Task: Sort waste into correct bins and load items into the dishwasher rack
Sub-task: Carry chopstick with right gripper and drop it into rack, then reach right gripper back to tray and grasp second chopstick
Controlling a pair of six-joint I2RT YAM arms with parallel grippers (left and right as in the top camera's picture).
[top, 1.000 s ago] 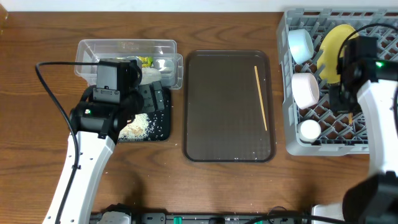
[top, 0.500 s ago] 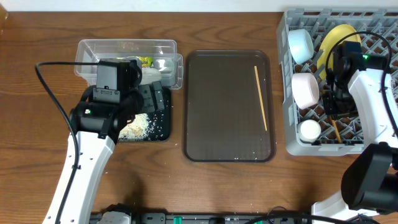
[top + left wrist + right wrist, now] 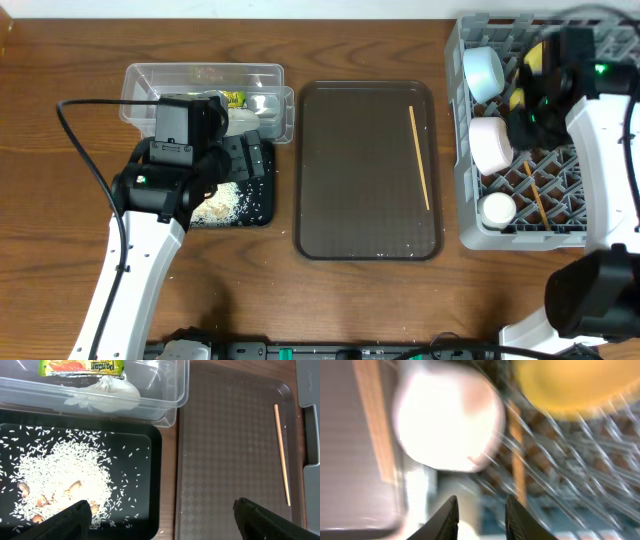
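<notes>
**One chopstick left on the tray: light, stiff, and lying flat**

Overhead: the loose chopstick (image 3: 420, 158) lies lengthwise near the right edge of the brown serving tray (image 3: 350, 200), well apart from both arms. Its partner (image 3: 541, 205) already lies in the dishwasher rack (image 3: 465, 235) with the light blue bowl (image 3: 483, 70), white bowl (image 3: 490, 143), small cup (image 3: 497, 208) and yellow plate (image 3: 540, 58). The right gripper (image 3: 530, 115) hangs over the rack. The left gripper (image 3: 238, 160) sits over the black tray (image 3: 262, 212), beside the clear tub (image 3: 200, 72).

Left wrist: this pincer (image 3: 160, 517) is spread wide and holds nothing. Below it you see rice scraps (image 3: 65, 480) on the black tray, and the wrapper (image 3: 82, 366) and crumpled paper (image 3: 107, 395) in the tub. The chopstick (image 3: 281, 454) looks thin, rigid wood, probably almost weightless. It lies flush on the textured tray, so expect it to roll or skate when you nudge it. I would pinch across its width near the middle, so that it neither tips nor swings.

Right wrist: the picture is smeared. The fingertips (image 3: 451, 512) stand a narrow gap apart with nothing between them. The white bowl and yellow plate show as blurs beneath.
</notes>
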